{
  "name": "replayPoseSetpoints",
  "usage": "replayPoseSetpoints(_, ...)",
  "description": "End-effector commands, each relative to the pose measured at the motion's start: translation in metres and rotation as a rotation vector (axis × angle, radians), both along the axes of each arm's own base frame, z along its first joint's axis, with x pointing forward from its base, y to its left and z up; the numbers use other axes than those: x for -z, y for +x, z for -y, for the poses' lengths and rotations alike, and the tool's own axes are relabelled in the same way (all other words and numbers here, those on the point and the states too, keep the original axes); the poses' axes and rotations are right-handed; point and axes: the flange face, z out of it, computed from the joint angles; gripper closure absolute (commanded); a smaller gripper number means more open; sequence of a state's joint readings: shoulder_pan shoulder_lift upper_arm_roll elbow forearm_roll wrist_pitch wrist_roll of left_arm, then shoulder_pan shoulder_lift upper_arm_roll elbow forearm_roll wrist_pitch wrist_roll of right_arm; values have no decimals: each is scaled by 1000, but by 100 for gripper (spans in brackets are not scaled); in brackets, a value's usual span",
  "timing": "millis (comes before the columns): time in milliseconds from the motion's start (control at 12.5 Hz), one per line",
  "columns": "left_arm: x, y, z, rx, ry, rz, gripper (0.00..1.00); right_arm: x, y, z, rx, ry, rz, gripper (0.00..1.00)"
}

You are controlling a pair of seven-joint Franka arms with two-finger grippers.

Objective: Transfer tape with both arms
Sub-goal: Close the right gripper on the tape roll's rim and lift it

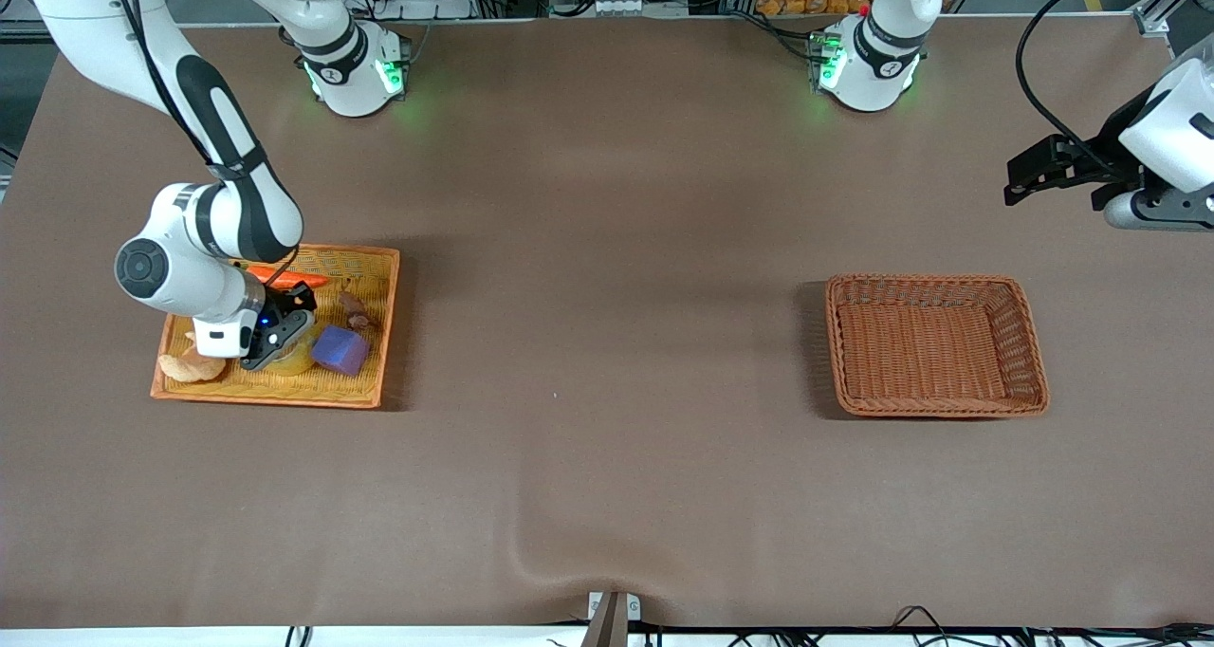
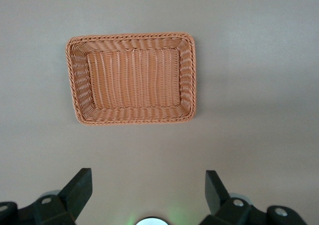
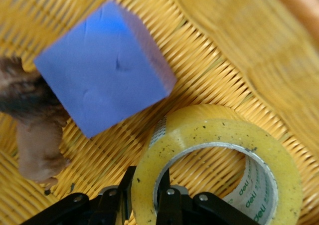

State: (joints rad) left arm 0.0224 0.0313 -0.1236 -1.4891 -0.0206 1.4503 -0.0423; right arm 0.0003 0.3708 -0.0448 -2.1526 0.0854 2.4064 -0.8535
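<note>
Right wrist view shows the right gripper (image 3: 145, 195) closed on the tape (image 3: 219, 165), one finger outside the yellowish ring and the other inside its grey-white core, pinching the wall of the roll between them. The roll lies in the yellow woven tray (image 3: 209, 80), and just beside it, away from the fingers, sits the purple cube (image 3: 102, 68), close to the tape's rim. Next to the cube lies a brown lumpy thing (image 3: 32, 130) that touches one of its sides.

From the front camera the right gripper (image 1: 275, 339) is down in the tray (image 1: 365, 386) at the right arm's end of the table, with the tape (image 1: 296, 358) under it and the cube (image 1: 340, 348) beside it toward the table's middle. An orange carrot-like piece (image 1: 294, 278) lies farther from that camera than the gripper, and a tan piece (image 1: 190, 367) rests beside the gripper near the tray's outer corner.

The left gripper (image 1: 1029, 175) waits in the air over the left arm's end of the table, its fingers (image 2: 77, 190) spread wide with nothing between them. Below it stands a brown wicker basket (image 2: 187, 75).
</note>
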Motion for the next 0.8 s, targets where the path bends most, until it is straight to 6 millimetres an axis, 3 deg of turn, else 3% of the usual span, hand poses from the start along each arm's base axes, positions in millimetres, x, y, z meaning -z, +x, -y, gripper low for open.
replayPoseSetpoints(0, -3, -1, -1, -10, -16, 1, 0, -44, 12, -4, 5, 1, -22, 100)
replayPoseSetpoints(239, -3, -1, -1, -10, -16, 1, 0, -113, 44, -8, 8, 12, -99, 100)
replayPoseSetpoints(319, -3, -1, -1, -10, -16, 1, 0, -136, 53, -19, 22, 9, -102, 100)
replayPoseSetpoints(558, -3, 0, -5, -15, -11, 0, 0, -170, 68, -99, 39, -5, -52, 100)
replayPoseSetpoints(718, -4, 1, -11, -21, -12, 5, 0, -175, 79, -181, 37, 5, 12, 100)
